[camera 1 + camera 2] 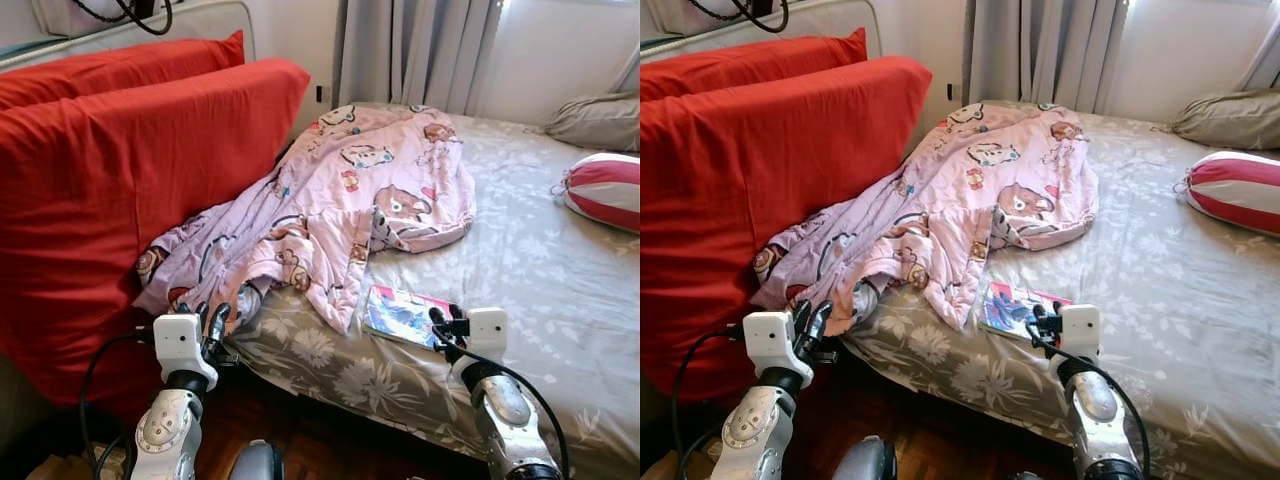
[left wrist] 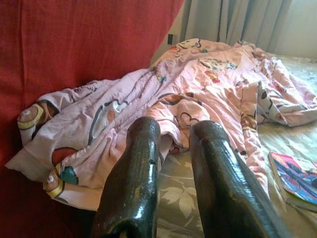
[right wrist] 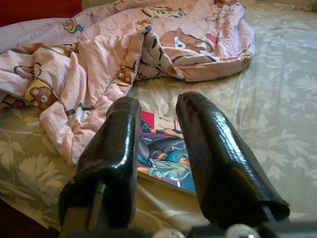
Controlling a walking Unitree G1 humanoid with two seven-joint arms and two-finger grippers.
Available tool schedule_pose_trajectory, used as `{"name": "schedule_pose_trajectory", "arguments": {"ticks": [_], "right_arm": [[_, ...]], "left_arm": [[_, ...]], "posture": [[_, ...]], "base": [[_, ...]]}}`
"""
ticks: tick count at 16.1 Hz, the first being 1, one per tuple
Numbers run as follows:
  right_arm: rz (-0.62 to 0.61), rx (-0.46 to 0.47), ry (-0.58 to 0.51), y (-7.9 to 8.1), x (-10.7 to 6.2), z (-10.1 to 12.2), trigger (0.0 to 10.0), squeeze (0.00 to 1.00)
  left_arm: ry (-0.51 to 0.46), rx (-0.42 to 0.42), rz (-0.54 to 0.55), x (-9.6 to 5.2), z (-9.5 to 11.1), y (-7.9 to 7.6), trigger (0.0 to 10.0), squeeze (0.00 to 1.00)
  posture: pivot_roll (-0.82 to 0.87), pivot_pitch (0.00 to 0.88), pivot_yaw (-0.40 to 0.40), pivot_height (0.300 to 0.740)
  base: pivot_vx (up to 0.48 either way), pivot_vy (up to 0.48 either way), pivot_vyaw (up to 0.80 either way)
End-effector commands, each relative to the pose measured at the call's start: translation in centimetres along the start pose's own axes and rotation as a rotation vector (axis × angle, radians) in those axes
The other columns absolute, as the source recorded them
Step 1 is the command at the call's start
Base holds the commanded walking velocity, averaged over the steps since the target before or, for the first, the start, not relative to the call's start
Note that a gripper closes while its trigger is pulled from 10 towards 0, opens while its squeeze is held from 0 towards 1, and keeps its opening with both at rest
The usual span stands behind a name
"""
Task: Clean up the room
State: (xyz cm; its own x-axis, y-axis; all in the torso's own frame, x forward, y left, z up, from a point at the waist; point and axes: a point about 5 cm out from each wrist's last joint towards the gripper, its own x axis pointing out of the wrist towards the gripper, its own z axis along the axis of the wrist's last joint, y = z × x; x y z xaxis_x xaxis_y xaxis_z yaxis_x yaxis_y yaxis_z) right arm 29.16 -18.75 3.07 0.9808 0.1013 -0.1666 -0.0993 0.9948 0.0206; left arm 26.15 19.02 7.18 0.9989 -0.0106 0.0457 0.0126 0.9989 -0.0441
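Items before me: crumpled quilt and a magazine, both on the bed.

Pink quilt (image 1: 330, 200) printed with cartoon bears: unfolded, bunched in a heap, running from the bed's far side near the curtain down to the near edge, its left side lying against the red cushion (image 1: 120, 190). Glossy magazine (image 1: 405, 313) with a bright illustrated cover: closed, lying flat on the grey floral bedsheet (image 1: 520, 260), just beside the quilt's lower corner, near the mattress edge.

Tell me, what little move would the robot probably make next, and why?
Probably ease the right claw forward and down onto the comic book. That claw is open and already lined up just short of the book, which lies flat and loose on the bed beside the crumpled pink blanket.
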Motion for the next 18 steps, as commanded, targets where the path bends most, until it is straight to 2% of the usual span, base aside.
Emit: {"name": "schedule_pose_trajectory", "arguments": {"ticks": [1,3,7,18], "right_arm": [[0.012,-0.005,-0.011,0.4,-0.1,0.05,10.0,0.0],[0.018,-0.003,-0.013,0.6,-0.1,0.04,10.0,0.0],[0.022,0.003,-0.01,1.03,-0.21,-0.09,10.0,0.0],[0.024,0.006,0.003,1.15,-0.43,-0.44,10.0,0.0]], "left_arm": [[-0.003,0.001,-0.006,-0.13,0.43,0.1,10.0,0.0],[-0.002,0.003,-0.006,-0.2,0.46,0.13,10.0,0.0],[0.007,0.007,-0.012,-0.27,0.45,0.13,10.0,0.0],[0.013,0.007,-0.018,-0.07,0.65,-0.02,10.0,0.0]], "posture": [[0.05,0.0,-0.012,0.619],[0.06,0.0,-0.01,0.619],[0.05,0.0,-0.005,0.619],[0.06,0.0,-0.002,0.619]], "base": [[0.0,0.0,0.0],[0.0,0.0,0.0],[0.289,0.0,0.0],[0.421,0.0,0.0]]}}
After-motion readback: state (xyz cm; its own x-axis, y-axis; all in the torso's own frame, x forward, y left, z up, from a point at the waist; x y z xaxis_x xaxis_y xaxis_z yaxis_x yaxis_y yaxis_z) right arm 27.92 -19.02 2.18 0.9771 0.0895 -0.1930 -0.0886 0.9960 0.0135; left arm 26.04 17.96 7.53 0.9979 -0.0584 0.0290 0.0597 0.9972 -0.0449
